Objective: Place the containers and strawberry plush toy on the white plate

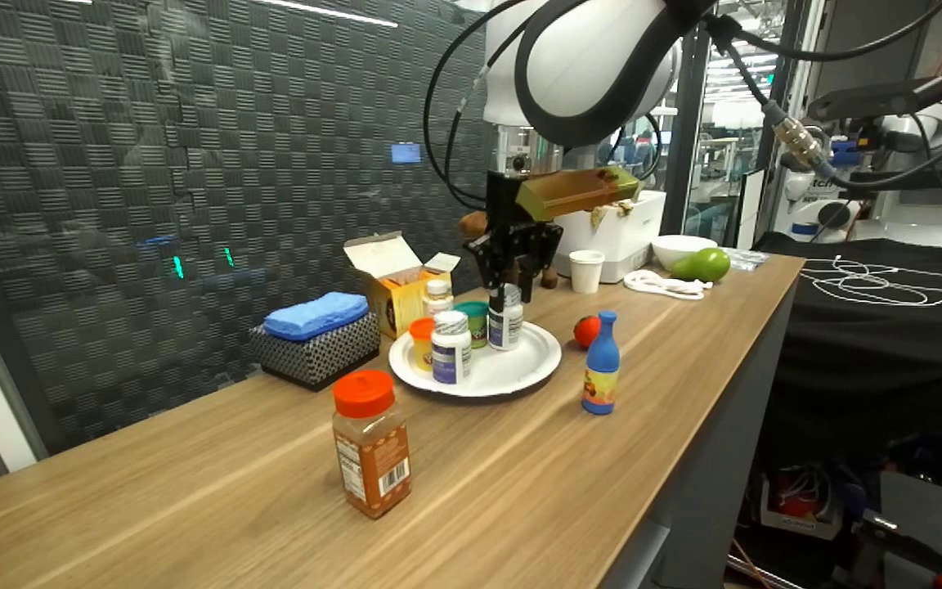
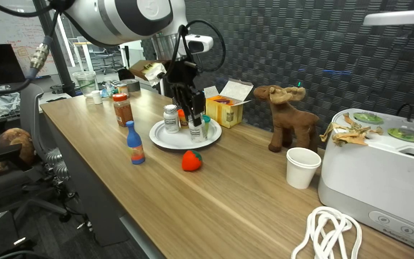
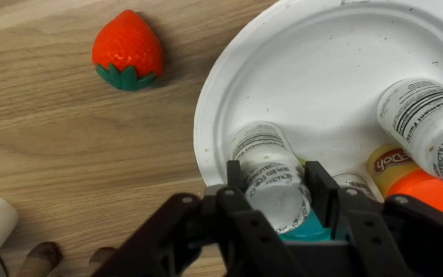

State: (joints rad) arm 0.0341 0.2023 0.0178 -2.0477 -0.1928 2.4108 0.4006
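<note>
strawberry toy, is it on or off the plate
Off: the wrist view shows the strawberry toy on the wooden tabletop, with bare wood between it and the white plate.

Arm overhead; gripper downward, fingers partway together in a clasp
</note>
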